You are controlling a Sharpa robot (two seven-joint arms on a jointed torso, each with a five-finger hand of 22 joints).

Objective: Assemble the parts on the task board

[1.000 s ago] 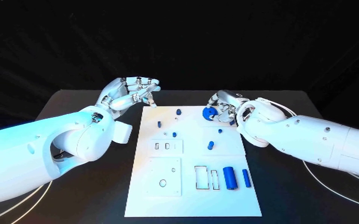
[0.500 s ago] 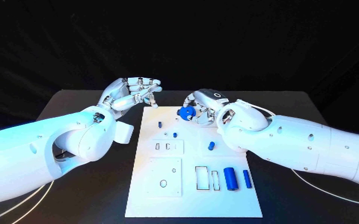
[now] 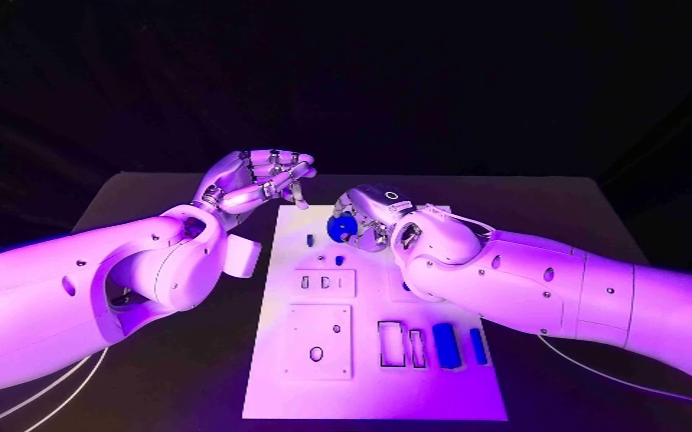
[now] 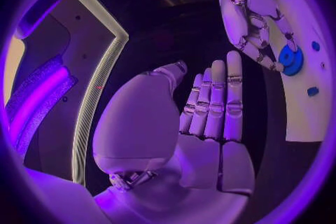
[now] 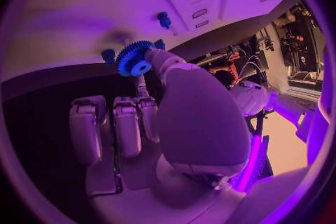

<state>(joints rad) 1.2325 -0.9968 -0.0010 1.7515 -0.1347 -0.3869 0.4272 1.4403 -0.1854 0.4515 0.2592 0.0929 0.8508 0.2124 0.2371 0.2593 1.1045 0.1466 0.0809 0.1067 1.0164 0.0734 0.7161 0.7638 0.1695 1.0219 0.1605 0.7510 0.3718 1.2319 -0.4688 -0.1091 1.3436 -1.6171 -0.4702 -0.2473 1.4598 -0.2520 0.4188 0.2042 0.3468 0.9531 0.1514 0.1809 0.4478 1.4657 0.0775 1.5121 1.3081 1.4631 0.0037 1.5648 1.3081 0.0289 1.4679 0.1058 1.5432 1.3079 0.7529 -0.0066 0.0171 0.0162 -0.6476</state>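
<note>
Right robot hand grips a gear over the board's far end, near small pegs; left robot hand, fingers apart and holding nothing, hovers beside the board's far left corner.

no readable text, labels, numbers or signs anywhere
</note>
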